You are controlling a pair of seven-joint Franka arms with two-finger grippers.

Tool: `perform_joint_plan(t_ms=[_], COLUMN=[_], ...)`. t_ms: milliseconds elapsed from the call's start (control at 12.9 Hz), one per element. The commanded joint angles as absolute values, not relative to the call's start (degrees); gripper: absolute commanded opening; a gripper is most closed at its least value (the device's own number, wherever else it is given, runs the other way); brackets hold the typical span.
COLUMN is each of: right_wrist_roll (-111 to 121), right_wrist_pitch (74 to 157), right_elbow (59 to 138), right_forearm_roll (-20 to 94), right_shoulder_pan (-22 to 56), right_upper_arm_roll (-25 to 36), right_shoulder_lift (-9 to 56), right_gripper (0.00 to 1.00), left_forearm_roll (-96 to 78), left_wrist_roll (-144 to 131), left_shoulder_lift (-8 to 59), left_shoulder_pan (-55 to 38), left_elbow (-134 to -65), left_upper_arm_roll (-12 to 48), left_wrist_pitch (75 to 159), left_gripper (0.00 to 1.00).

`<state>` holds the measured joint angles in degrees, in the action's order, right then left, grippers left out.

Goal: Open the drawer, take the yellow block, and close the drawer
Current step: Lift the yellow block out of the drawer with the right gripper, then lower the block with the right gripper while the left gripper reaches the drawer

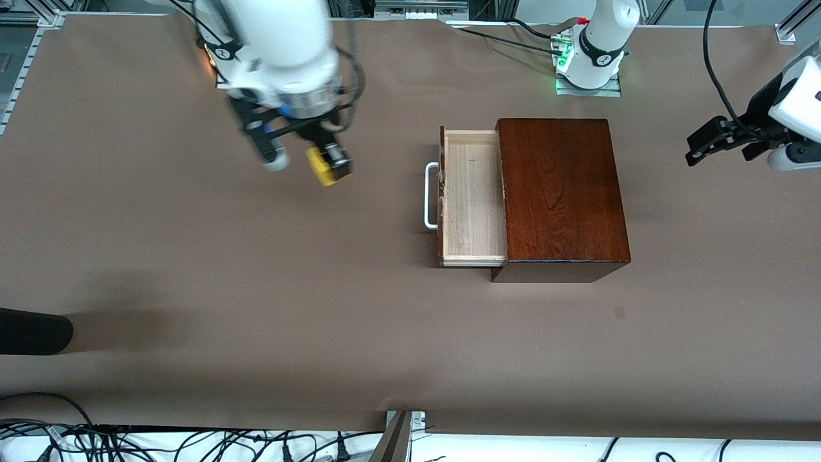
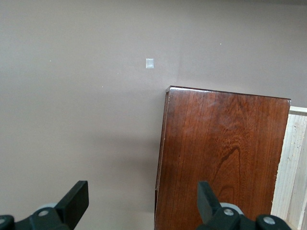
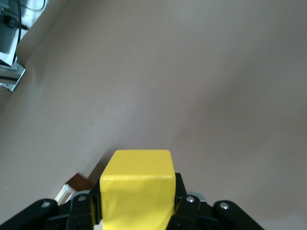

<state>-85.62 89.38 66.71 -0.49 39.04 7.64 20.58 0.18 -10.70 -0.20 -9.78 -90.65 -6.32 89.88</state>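
The dark reddish-brown wooden box [image 1: 561, 192] stands on the brown table with its drawer [image 1: 471, 199] pulled out toward the right arm's end. The drawer's pale inside holds nothing I can see, and its white loop handle [image 1: 431, 196] faces that end. My right gripper [image 1: 328, 168] hangs in the air over bare table at the right arm's end, shut on the yellow block [image 1: 319, 165]. The right wrist view shows the yellow block [image 3: 136, 182] wedged between the fingers. My left gripper [image 1: 696, 151] waits open at the left arm's end, above the box's [image 2: 220, 153] edge.
A small pale tape mark [image 1: 619, 312] lies on the table nearer the front camera than the box. A black object [image 1: 32, 330] juts in at the right arm's end. Cables [image 1: 192, 443] run along the near edge. The left arm's base [image 1: 593, 58] stands just past the box.
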Motion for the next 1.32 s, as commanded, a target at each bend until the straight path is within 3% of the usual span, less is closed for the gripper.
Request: perform_joint_plan(t_ms=[0, 388, 698, 1008, 1241], right_wrist_roll=[-70.99, -41.02, -10.44, 2.45, 2.99], right_wrist_pitch=[90.27, 90.27, 88.16, 91.74, 102.97], right_elbow=[75.39, 80.95, 84.53, 91.82, 104.81], right_forearm_roll=[1.58, 2.19, 3.16, 3.08, 2.55], right_shoulder_pan=[39.02, 39.02, 39.02, 39.11, 39.11], right_upper_arm_roll=[14.65, 26.26, 36.36, 40.16, 39.99], right_shoulder_lift=[13.38, 9.14, 8.09, 7.12, 3.26], right_gripper=[0.00, 0.00, 0.00, 0.00, 0.00], left_forearm_roll=[-1.23, -1.41, -1.41, -1.32, -1.06], left_wrist_roll=[-9.67, -11.07, -19.40, -31.17, -43.30], left_shoulder_lift=[1.32, 1.49, 2.45, 6.58, 10.27], left_shoulder_pan=[-9.67, -10.81, -10.90, -10.90, -11.07], left_elbow=[-87.54, -86.40, -86.14, -83.76, -83.76], left_upper_arm_roll=[-6.33, -4.23, 1.65, 8.77, 15.54], left_wrist_pitch=[89.03, 88.86, 88.95, 88.94, 89.64], left_gripper=[1.00, 1.00, 1.00, 1.00, 1.00])
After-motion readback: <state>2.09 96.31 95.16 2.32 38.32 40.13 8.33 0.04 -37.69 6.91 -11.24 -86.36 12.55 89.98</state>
